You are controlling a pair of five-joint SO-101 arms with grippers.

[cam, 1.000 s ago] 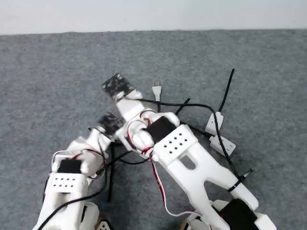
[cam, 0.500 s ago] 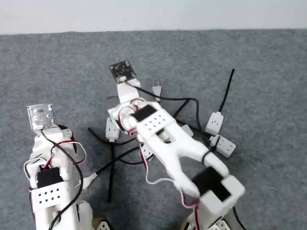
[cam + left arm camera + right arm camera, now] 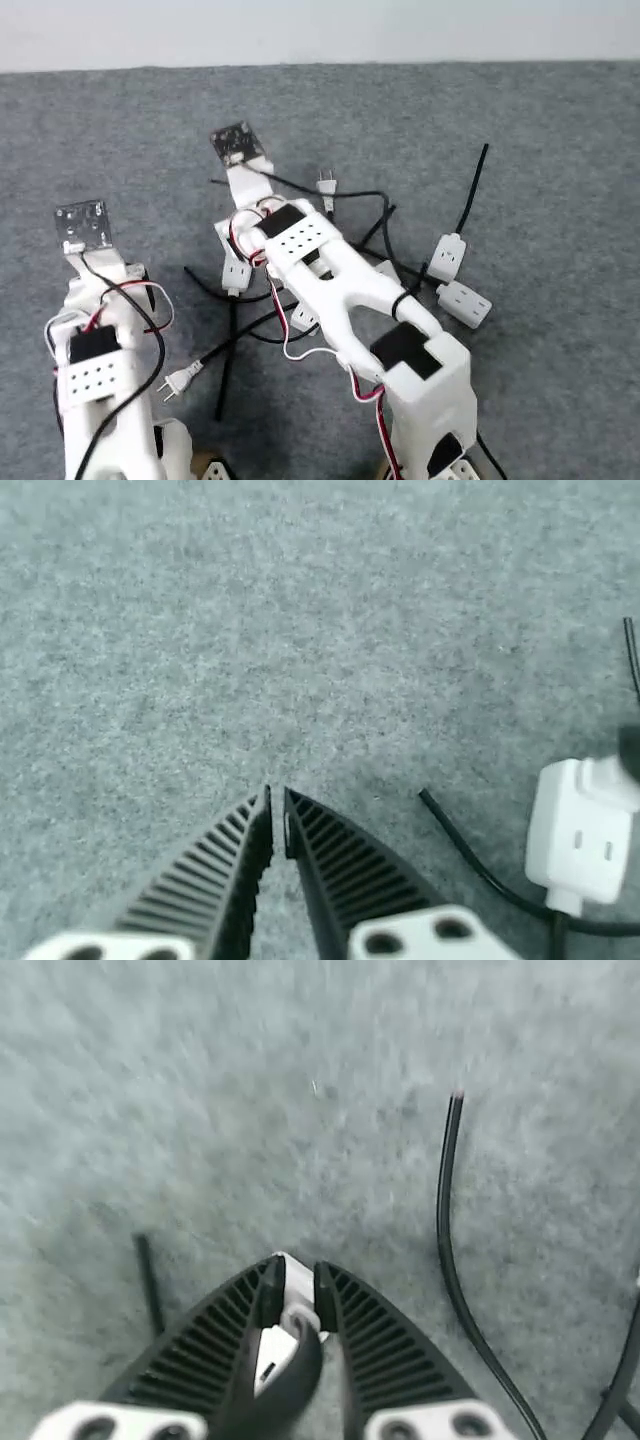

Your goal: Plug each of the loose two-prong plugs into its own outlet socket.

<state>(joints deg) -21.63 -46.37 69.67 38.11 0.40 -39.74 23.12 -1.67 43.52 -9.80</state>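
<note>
The left arm (image 3: 100, 340) stands at the lower left of the high view, and we see its left gripper (image 3: 277, 805) clenched on nothing over the carpet (image 3: 120, 120). A loose plug (image 3: 172, 382) lies beside it, with a socket (image 3: 235, 272) further right. At centre, the right gripper (image 3: 295, 1280) grasps a white connector (image 3: 292, 1315). A second plug (image 3: 325, 182) lies at upper centre. Two more outlets, the upper socket (image 3: 447, 257) and the lower socket (image 3: 465, 303), sit at right.

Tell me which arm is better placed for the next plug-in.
Right. The right gripper is shut on a white corded part, likely a plug, while the left gripper is shut and empty beside a socket.
</note>
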